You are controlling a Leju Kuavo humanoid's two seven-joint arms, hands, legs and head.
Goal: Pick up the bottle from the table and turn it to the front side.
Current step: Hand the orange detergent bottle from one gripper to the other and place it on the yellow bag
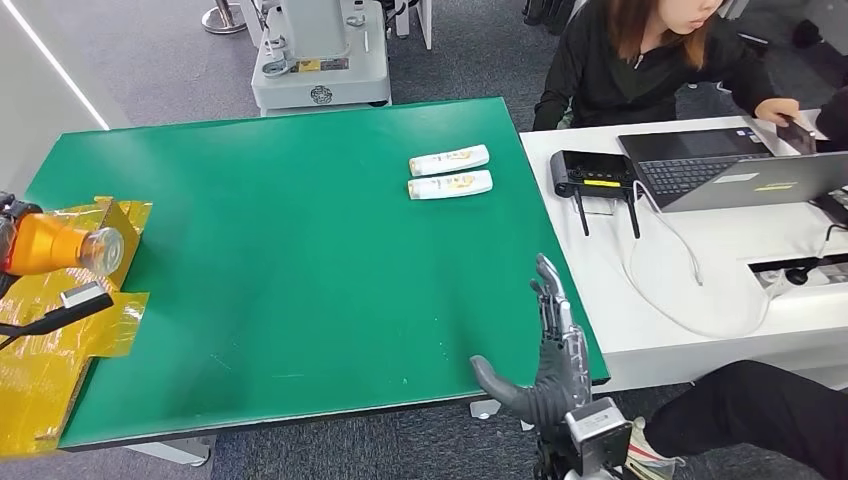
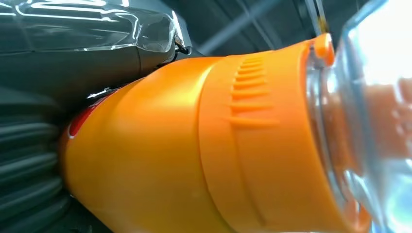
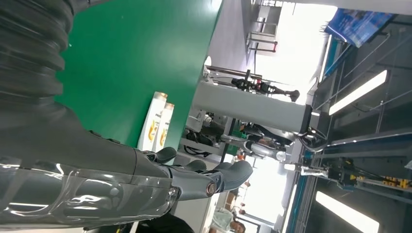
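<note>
Left hand: at the far left edge of the head view, beyond the left end of the table; it holds the orange bottle. Its fingers are mostly hidden by the bottle and the frame edge.
Bottle: orange body lying roughly sideways in the left hand, above the yellow sheet and off the table's left end; its clear end points toward the table. In the left wrist view the bottle is close up, with a ribbed orange band and a clear part beyond it. What is inside cannot be told.
Right hand: raised at the table's near right corner, holding nothing; fingers straight and close together, pointing away from the robot, thumb stuck out to the side. In the right wrist view the right hand shows dark fingers stretched out with the table behind.
Table: green top, running from the yellow sheet to the white desk.
Tubes: two white tubes lying side by side, just apart, on the table's far right part, well away from both hands.
Yellow sheet: crinkled, at the table's left end, with the left wrist's dark camera mount held above it.
Desk: white, touching the table's right side; carries a black box, a laptop and cables.
Person: seated behind the desk, beyond the table's far right corner.
</note>
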